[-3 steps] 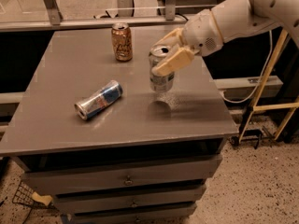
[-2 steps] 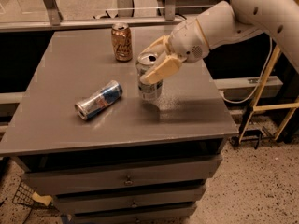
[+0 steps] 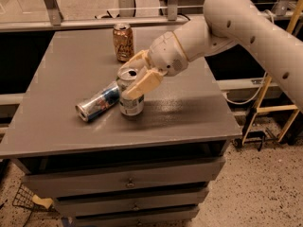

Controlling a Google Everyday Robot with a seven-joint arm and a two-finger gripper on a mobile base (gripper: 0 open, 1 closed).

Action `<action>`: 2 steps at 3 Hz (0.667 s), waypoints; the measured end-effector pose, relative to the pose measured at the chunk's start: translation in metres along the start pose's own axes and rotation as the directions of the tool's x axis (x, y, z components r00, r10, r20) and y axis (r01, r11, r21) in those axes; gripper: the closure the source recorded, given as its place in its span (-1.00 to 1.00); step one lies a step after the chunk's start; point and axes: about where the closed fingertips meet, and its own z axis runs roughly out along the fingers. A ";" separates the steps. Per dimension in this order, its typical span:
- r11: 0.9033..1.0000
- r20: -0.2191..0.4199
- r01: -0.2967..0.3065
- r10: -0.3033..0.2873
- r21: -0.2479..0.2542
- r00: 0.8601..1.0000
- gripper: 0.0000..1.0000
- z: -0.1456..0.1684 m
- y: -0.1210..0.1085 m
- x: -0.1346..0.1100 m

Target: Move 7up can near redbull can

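Note:
The 7up can [image 3: 131,101], silver-grey with a pull-tab top, stands upright near the middle of the grey table [image 3: 61,126]. My gripper [image 3: 136,76] comes in from the right and is shut on the can's upper part, with cream fingers [image 3: 142,83] on either side of it. The redbull can [image 3: 98,101], slim with blue and silver panels, lies on its side just left of the 7up can, its near end touching or almost touching it.
A copper-orange can [image 3: 123,42] stands upright at the back of the table, behind the gripper. The table has drawers [image 3: 128,181] below its front edge. A yellow frame [image 3: 277,103] stands to the right of the table.
My gripper has carried the 7up can to the left across the table. It now stands right beside the lying redbull can.

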 end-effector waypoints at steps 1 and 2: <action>0.999 0.035 0.011 -0.010 -0.032 0.999 1.00 0.017 0.002 -0.004; 0.999 0.036 0.013 -0.012 -0.037 0.999 0.53 0.020 0.003 -0.005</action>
